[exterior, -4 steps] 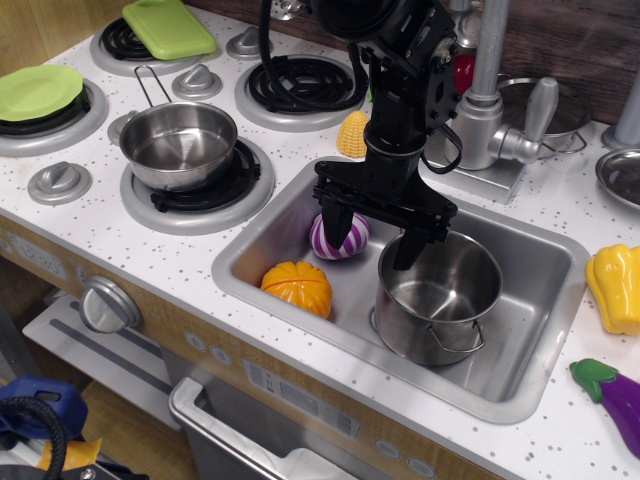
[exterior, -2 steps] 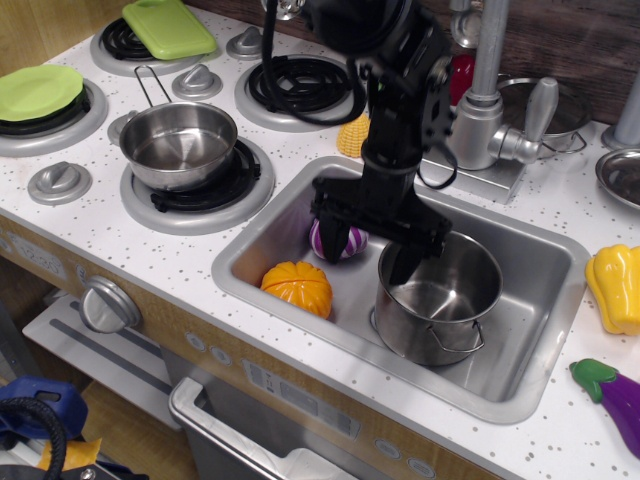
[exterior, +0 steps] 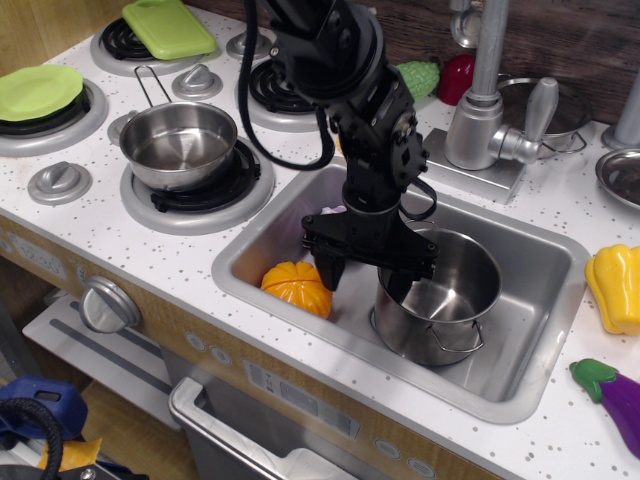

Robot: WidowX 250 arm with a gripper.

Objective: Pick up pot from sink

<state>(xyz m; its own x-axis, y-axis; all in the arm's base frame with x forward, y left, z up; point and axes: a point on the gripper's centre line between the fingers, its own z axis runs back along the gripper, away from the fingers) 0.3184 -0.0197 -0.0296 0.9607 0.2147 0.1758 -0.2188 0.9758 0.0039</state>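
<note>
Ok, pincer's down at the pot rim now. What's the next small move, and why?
Probably close the pincer. It is open and straddles the near-left wall of the pot, one finger inside, the other outside by the orange squash. The pot stands upright in the sink, so closing should clamp the wall for the lift.

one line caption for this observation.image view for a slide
Open gripper straddling the near-left rim of the pot in the sink.

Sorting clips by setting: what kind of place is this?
Most likely a toy play kitchen: a small sink holding a pot, coil burners with a saucepan, and plastic vegetables like the eggplant.
</note>
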